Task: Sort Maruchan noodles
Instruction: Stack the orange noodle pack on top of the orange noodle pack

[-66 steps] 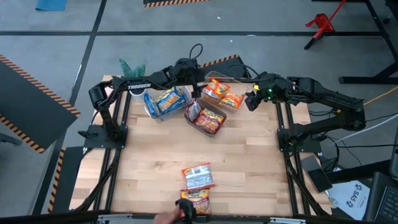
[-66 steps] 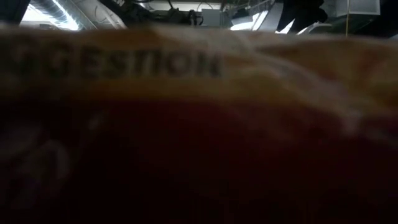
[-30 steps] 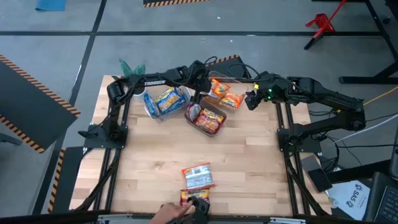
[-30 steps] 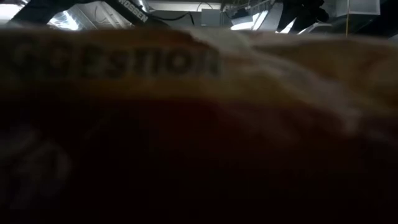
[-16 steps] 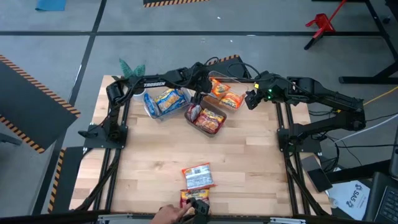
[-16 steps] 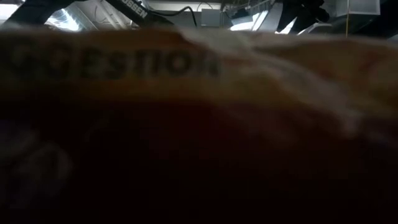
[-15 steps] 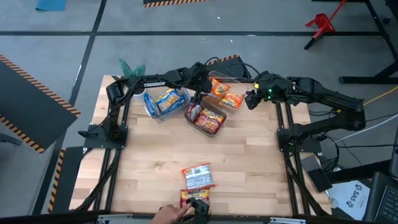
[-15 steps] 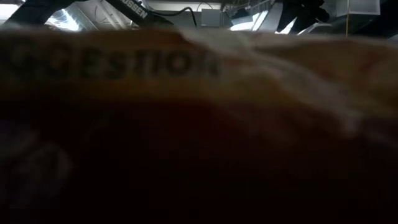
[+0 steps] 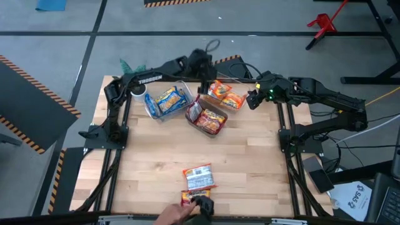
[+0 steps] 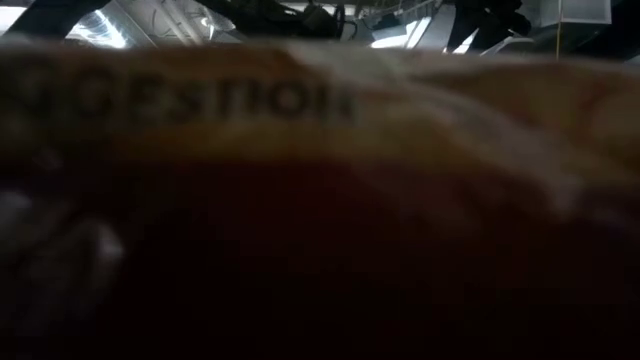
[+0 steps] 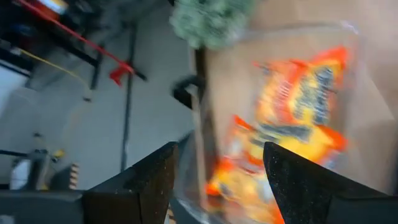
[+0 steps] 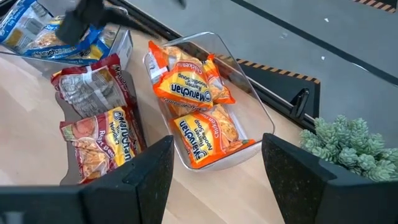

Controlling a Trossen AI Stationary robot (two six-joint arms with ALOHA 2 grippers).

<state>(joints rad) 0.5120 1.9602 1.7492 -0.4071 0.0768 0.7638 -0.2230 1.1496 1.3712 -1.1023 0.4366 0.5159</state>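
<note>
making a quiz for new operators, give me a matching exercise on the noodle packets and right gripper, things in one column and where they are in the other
Things:
1. orange packets
2. blue-yellow packets
3. red-white packet
4. right gripper

Places:
A. loose on the bare table, near edge
B. clear bin beside the right gripper
C. leftmost bin
D. far right part of the table, open

Pairs: 1-B, 2-C, 3-A, 4-D
</note>
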